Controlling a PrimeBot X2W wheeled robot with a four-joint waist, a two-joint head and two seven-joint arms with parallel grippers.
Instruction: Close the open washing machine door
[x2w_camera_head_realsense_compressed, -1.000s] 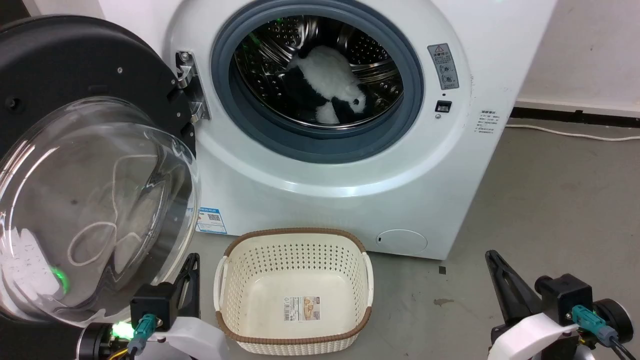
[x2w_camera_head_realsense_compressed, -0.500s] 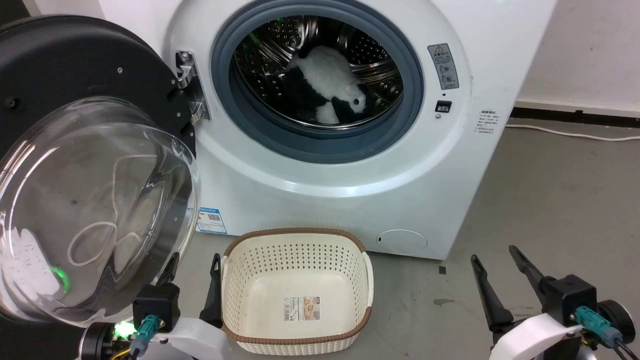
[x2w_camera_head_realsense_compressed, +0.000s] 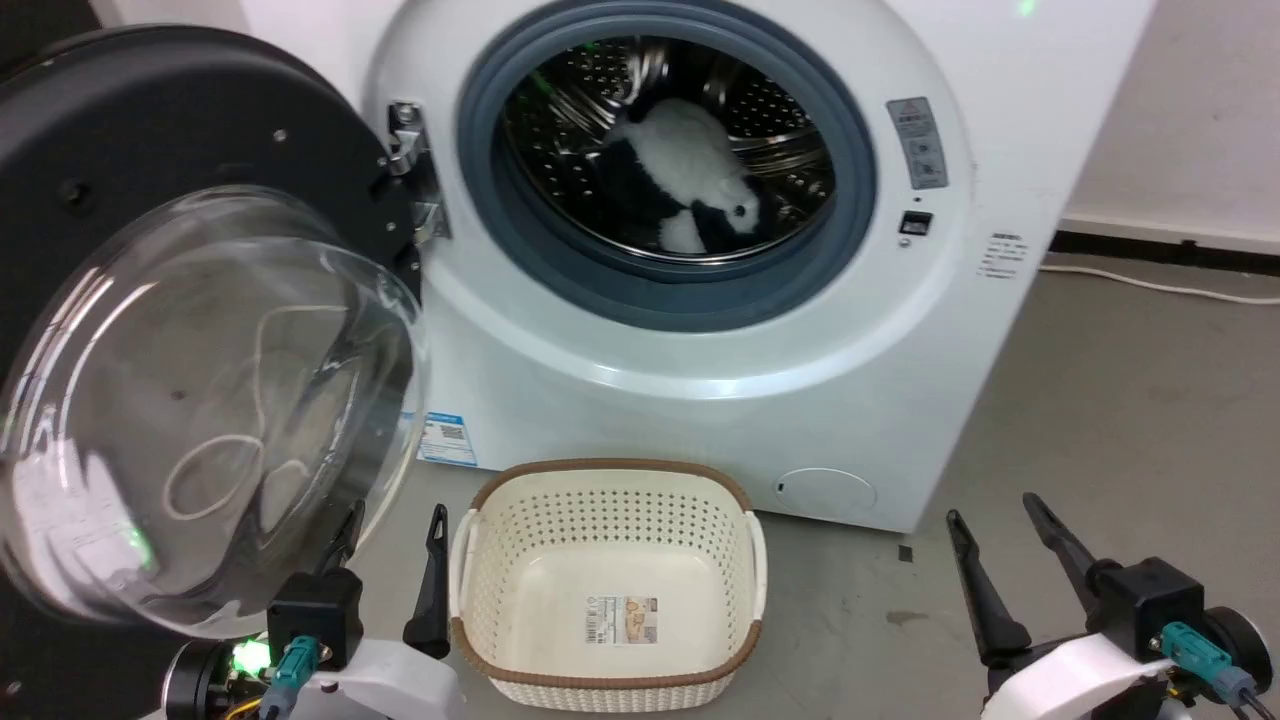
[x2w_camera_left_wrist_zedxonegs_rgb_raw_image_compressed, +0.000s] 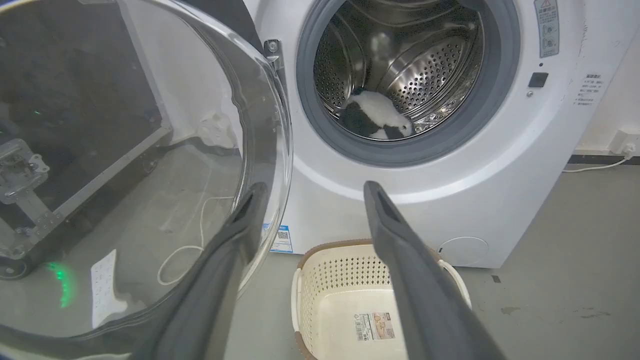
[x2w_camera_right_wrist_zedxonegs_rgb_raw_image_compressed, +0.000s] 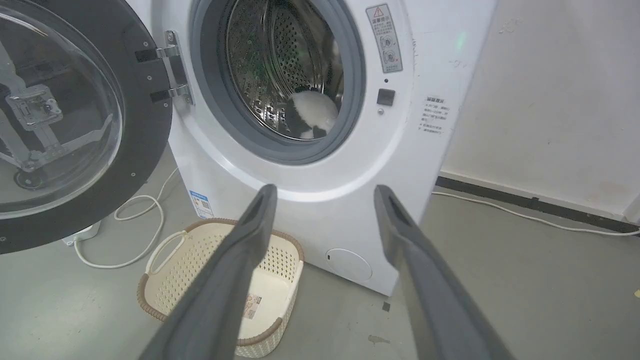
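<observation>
Left of the drum mouth (x2w_camera_head_realsense_compressed: 600, 285), your washing machine door (x2w_camera_head_realsense_compressed: 200, 330) stands wide open; left gripper (x2w_camera_head_realsense_compressed: 396, 512) and right gripper (x2w_camera_head_realsense_compressed: 991, 506) jaws apart, empty

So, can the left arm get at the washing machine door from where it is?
Probably yes. The left pincer stands open right by the lower edge of the washing machine door, one finger beside its glass bowl, with nothing between them. The laundry basket sits to the other side.
</observation>
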